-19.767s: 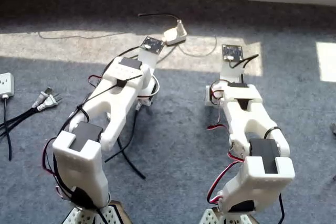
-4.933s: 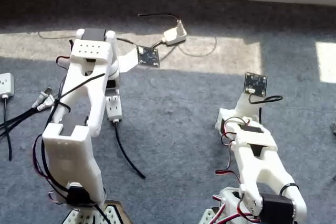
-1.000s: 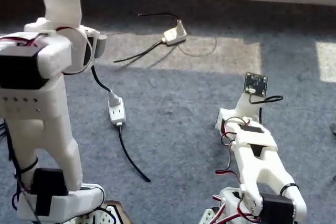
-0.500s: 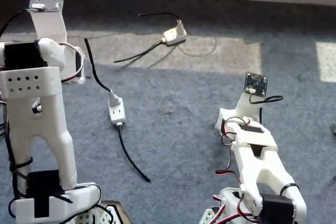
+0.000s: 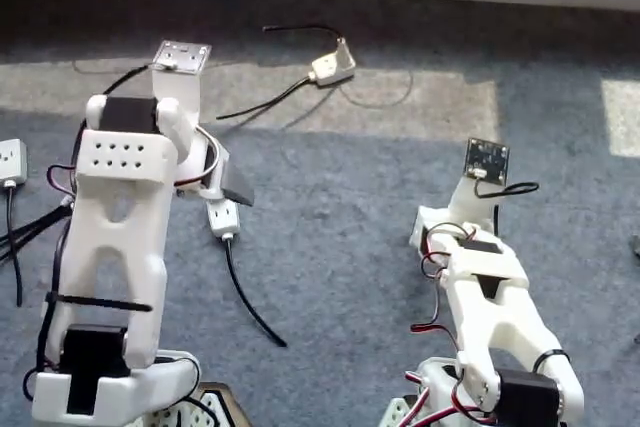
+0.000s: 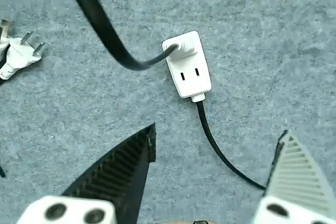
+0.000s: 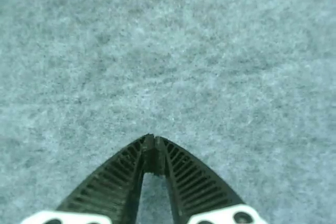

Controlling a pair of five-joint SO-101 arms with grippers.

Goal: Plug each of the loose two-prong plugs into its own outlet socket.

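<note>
A white outlet socket (image 6: 188, 74) lies on the grey carpet with a white plug (image 6: 181, 46) and its black cord seated in one end; a free pair of slots shows beside it. My left gripper (image 6: 219, 131) hangs open just above it, nothing between its fingers. In the high view the same socket (image 5: 223, 217) lies under the left gripper (image 5: 226, 192). Loose two-prong plugs (image 6: 18, 55) lie off to one side. My right gripper (image 7: 153, 148) is shut over bare carpet, empty. The right arm (image 5: 480, 277) sits folded at the right.
Another white socket (image 5: 332, 68) with a thin cord lies at the back in the sunlit patch. A third white socket (image 5: 10, 161) sits at the far left edge with black cords (image 5: 20, 232) trailing near it. Carpet between the two arms is open.
The left arm has swung from high at the left down and in over the socket on the carpet. The right arm has drawn back a little.
</note>
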